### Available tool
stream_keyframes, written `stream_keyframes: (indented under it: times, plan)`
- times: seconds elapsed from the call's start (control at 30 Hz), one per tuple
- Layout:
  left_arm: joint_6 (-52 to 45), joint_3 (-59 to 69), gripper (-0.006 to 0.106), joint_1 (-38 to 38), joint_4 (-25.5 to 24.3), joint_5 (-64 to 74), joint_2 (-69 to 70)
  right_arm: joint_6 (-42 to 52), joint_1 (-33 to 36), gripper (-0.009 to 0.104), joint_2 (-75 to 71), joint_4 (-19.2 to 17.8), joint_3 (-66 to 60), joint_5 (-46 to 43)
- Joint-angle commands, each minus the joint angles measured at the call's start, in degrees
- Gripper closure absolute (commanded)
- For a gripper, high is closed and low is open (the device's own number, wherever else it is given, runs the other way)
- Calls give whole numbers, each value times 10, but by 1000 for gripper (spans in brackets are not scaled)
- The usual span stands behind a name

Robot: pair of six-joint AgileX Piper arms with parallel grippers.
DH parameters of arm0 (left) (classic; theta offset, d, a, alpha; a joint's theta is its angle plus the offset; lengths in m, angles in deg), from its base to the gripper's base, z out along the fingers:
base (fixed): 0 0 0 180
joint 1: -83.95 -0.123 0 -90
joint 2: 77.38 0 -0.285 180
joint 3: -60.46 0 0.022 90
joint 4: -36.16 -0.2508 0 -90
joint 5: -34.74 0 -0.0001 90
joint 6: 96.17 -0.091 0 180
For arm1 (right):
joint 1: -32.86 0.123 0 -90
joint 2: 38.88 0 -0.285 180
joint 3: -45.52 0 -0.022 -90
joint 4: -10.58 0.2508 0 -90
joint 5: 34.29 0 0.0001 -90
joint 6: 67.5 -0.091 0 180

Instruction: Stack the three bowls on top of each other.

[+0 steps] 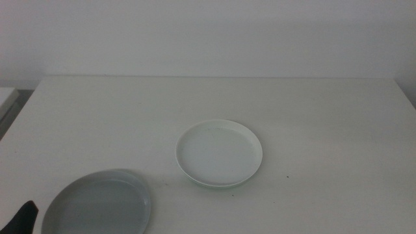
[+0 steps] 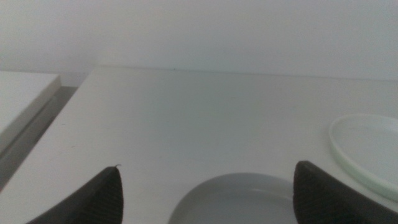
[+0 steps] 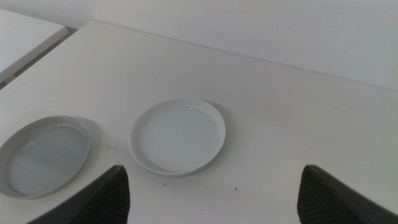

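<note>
A grey-blue bowl (image 1: 97, 203) lies at the table's front left, partly cut by the picture edge. At the table's middle sits a white bowl (image 1: 219, 154) with a pale mint green tint along its near rim; whether a green bowl lies under it I cannot tell. My left gripper (image 1: 23, 218) shows as a dark tip just left of the grey-blue bowl. In the left wrist view the left gripper (image 2: 208, 167) is open, above the grey-blue bowl (image 2: 236, 199), with the pale bowl (image 2: 367, 149) off to the side. My right gripper (image 3: 212, 168) is open and holds nothing, hovering back from the white bowl (image 3: 177, 135) and the grey-blue bowl (image 3: 43, 155).
The white table (image 1: 312, 104) ends at a pale wall behind. A second white surface (image 1: 6, 97) stands beyond the table's left edge, with a dark gap between them.
</note>
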Motion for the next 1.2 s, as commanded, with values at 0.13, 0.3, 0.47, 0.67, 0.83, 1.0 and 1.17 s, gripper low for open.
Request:
stream_keyframes:
  times: [0.13,0.3,0.47,0.67,0.83,1.0,1.17]
  plan:
    - [3,-67,7,-52,-7,68,-37,5,-5,24,-2,1,-1,-7]
    - [-31,-282,7,-91,32,217,-231,5,-5,24,-2,1,-1,-7]
    - [-31,-426,7,-91,46,415,-395,5,-5,24,-2,1,-1,-7]
    - [-72,-448,7,-91,43,461,-561,5,-5,24,-2,1,-1,-7]
    - [-94,-446,7,-94,69,391,-681,5,-5,24,-2,1,-1,-7]
    - [-128,-433,7,-106,83,317,-764,5,-5,24,-2,1,-1,-7]
    - [-176,-386,7,-129,151,232,-809,5,-5,24,-2,1,-1,-7]
